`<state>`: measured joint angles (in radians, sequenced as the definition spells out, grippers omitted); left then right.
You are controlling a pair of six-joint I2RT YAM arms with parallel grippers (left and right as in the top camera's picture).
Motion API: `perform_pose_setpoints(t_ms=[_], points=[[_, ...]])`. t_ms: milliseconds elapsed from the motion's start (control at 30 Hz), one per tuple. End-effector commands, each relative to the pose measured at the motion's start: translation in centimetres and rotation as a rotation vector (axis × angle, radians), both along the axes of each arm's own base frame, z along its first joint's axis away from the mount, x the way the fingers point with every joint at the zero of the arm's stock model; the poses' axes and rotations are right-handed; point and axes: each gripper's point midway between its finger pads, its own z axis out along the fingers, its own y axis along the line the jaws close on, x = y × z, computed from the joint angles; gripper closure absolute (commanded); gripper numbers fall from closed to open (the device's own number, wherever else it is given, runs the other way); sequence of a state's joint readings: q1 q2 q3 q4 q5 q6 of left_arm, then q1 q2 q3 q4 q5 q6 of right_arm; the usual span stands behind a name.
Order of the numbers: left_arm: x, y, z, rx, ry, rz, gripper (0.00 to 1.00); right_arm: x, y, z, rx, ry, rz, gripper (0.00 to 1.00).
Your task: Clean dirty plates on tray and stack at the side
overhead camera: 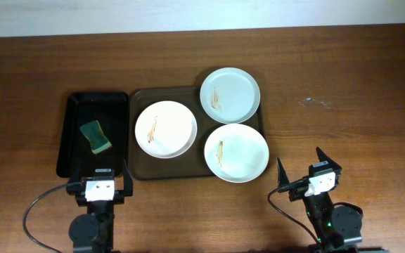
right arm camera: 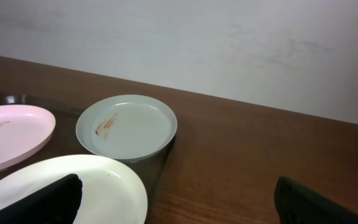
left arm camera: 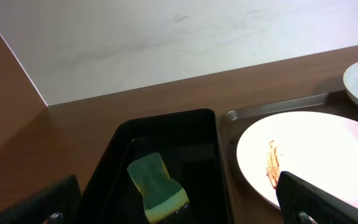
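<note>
Three white plates lie on the dark brown tray [overhead camera: 140, 169], each with a brownish smear: one at the left [overhead camera: 165, 128], one at the back right [overhead camera: 230, 94], one at the front right [overhead camera: 236, 152]. The back right and front right plates overhang the tray's rim. My left gripper [overhead camera: 98, 188] is open and empty near the front edge, below the black tray. My right gripper [overhead camera: 308, 173] is open and empty, to the right of the front right plate. The left wrist view shows the left plate [left arm camera: 316, 155]. The right wrist view shows the back right plate [right arm camera: 127, 126] and the front right plate [right arm camera: 98, 193].
A smaller black tray [overhead camera: 72, 140] stands left of the brown tray and holds a green and yellow sponge [overhead camera: 95, 136], also in the left wrist view [left arm camera: 157, 186]. Bare wooden table [overhead camera: 343, 105] lies to the right.
</note>
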<state>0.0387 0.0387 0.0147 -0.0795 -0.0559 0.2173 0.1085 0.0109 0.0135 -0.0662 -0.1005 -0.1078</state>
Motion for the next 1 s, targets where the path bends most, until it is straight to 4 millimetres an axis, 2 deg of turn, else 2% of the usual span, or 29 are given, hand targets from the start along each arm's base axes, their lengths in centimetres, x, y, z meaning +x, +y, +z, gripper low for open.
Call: perform_pose_setpoints(t_ms=[0, 67, 200, 333, 433, 567, 667, 733, 833, 967], points=[[0.0, -0.2, -0.1, 0.007, -0.002, -0.015, 0.01, -0.1, 0.3, -0.2, 0.0, 0.001, 0.014, 0.02], [0.0, -0.2, -0.1, 0.007, -0.003, -0.015, 0.01, -0.1, 0.3, -0.2, 0.0, 0.002, 0.014, 0.02], [0.1, -1.7, 0.1, -0.027, -0.011, -0.098, 0.01, 0.0, 0.3, 0.3, 0.021, -0.016, 0.014, 0.02], [0.1, -1.7, 2.0, -0.087, -0.084, -0.094, 0.01, -0.1, 0.4, 1.5, 0.074, -0.048, 0.023, 0.02], [0.2, -1.6, 3.5, -0.154, -0.085, -0.083, 0.01, -0.8, 1.8, 3.5, 0.078, -0.073, 0.109, 0.02], [1.3, -1.5, 6.6, -0.159, -0.054, -0.08, 0.01, -1.3, 1.8, 6.8, 0.077, -0.071, 0.111, 0.02], [3.3, -1.5, 9.5, -0.163, -0.011, -0.079, 0.01, -0.9, 1.9, 9.4, 0.076, -0.043, 0.113, 0.02], [5.5, -2.0, 12.1, -0.169, 0.016, -0.112, 0.01, 0.1, 2.1, 10.9, 0.073, 0.014, 0.12, 0.02], [8.2, -2.4, 13.8, -0.181, 0.106, -0.135, 0.01, 1.7, 2.6, 12.2, 0.069, 0.135, 0.134, 0.02], [12.6, -2.3, 15.1, -0.194, 0.344, -0.117, 0.01, 4.5, 3.2, 13.2, 0.061, 0.382, 0.139, 0.02]])
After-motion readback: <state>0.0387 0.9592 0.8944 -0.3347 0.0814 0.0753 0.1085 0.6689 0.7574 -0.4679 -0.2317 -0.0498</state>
